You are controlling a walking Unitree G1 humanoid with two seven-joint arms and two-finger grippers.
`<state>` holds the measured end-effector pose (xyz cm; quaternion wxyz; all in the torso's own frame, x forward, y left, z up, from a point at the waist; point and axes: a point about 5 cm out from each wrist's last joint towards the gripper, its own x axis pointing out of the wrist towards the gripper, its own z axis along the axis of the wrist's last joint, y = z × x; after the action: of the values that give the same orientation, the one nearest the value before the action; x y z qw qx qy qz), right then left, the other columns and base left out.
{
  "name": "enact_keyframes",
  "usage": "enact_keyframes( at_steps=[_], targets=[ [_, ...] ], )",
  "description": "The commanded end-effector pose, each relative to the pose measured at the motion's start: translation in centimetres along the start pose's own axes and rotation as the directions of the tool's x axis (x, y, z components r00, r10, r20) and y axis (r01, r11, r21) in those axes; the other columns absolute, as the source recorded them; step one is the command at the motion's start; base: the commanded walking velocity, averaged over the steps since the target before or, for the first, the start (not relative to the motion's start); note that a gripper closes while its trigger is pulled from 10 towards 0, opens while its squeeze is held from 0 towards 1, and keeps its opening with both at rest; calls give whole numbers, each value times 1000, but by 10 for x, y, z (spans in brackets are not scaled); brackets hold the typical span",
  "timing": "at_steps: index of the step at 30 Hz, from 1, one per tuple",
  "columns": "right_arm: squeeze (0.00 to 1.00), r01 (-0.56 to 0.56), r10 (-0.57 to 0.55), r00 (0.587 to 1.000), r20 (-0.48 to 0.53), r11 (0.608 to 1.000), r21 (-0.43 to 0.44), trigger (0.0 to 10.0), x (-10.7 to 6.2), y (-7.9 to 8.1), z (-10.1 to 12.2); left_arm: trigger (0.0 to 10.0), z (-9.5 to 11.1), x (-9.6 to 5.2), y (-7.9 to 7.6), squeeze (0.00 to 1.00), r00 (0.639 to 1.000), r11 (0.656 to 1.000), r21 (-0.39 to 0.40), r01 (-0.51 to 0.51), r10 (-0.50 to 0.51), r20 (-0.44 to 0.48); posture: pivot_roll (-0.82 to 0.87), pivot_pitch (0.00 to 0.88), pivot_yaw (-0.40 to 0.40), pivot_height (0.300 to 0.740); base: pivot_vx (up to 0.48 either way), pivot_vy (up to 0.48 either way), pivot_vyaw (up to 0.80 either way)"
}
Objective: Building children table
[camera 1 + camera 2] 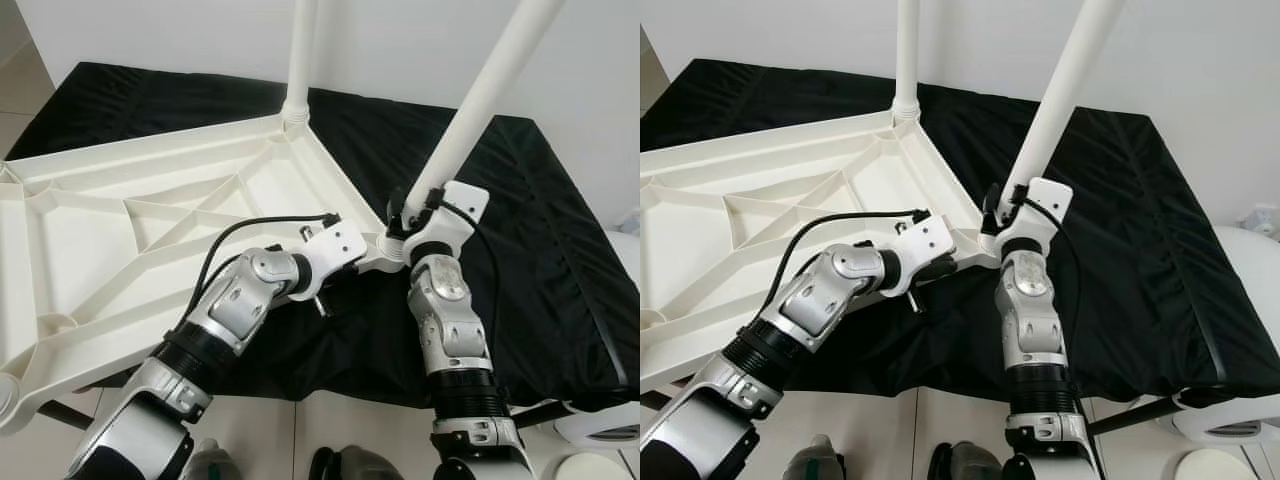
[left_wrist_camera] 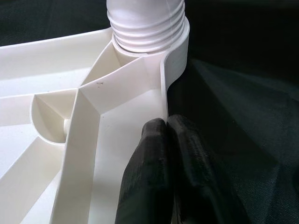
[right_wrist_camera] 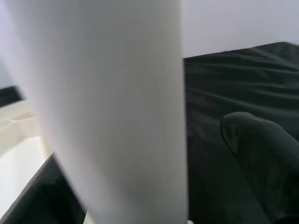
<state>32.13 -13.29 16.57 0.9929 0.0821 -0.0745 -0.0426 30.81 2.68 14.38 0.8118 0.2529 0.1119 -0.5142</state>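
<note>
White leg (image 1: 470, 120) in open right pincer (image 1: 408, 215)

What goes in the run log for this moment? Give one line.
step: fitting leg | left gripper: shut on tabletop rim | right gripper: around near leg at corner socket | far leg: upright in socket | surface: black cloth

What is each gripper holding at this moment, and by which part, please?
The right gripper is open around the tilted white leg near its lower end. The left gripper pinches the side wall of the upturned tabletop near the corner socket.
</note>
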Motion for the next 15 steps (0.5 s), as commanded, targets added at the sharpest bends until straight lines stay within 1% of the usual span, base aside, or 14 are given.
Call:
enact_keyframes(
  at_steps=[1, 2, 3, 4, 6, 7, 10, 12, 13, 14, 15],
  targets=[
    [882, -46, 45, 999, 25, 999, 12, 10000, -2, -4, 2, 10000, 5, 5, -12, 0, 996, 996, 18, 85, -85, 22, 52, 0, -113, 740, 0, 0, 0],
    [882, -46, 45, 999, 25, 999, 12, 10000, -2, -4, 2, 10000, 5, 5, -12, 0, 996, 996, 18, 85, -85, 22, 52, 0, -113, 740, 0, 0, 0],
    [224, -76, 76, 997, 31, 997, 5, 10000, -3, -5, 2, 10000, 5, 5, -12, 0, 996, 996, 17, 85, -86, 22, 52, 0, -114, 740, 0, 0, 0],
    [0, -118, 118, 993, 26, 993, -3, 10000, -4, -7, 1, 10000, 5, 5, -12, 0, 996, 996, 17, 86, -86, 22, 52, 0, -115, 740, 0, 0, 0],
    [0, -139, 139, 990, 16, 990, -2, 10000, -5, -9, 0, 10000, 5, 5, -12, 0, 996, 996, 17, 86, -86, 22, 52, 0, -115, 740, 0, 0, 0],
    [0, -197, 197, 980, 6, 980, -5, 10000, -6, -13, -2, 10000, 5, 6, -12, 0, 996, 996, 17, 86, -86, 23, 51, 0, -115, 740, 0, 0, 0],
    [0, -318, 318, 948, -30, 948, -16, 10000, -7, -22, -7, 10000, 5, 6, -12, 0, 996, 996, 16, 86, -86, 24, 47, 0, -112, 740, 0, 0, 0],
    [0, -352, 352, 935, -45, 936, -10, 10000, -7, -25, -9, 10000, 5, 6, -12, 0, 996, 996, 14, 85, -86, 25, 47, 0, -112, 740, 0, 0, 0],
    [0, -406, 405, 913, -57, 913, -22, 10000, -7, -28, -10, 10000, 5, 6, -11, 0, 996, 996, 15, 85, -85, 24, 44, 0, -108, 740, 0, 0, 0],
    [0, -406, 405, 913, -57, 913, -22, 10000, -7, -28, -10, 10000, 5, 6, -11, 0, 996, 996, 15, 85, -85, 24, 44, 0, -108, 740, 0, 0, 0],
    [0, -491, 486, 870, -84, 870, -45, 10000, -8, -34, -12, 10000, 6, 6, -11, 0, 996, 996, 16, 84, -84, 25, 45, 0, -109, 740, 0, 0, 0]
  ],
)
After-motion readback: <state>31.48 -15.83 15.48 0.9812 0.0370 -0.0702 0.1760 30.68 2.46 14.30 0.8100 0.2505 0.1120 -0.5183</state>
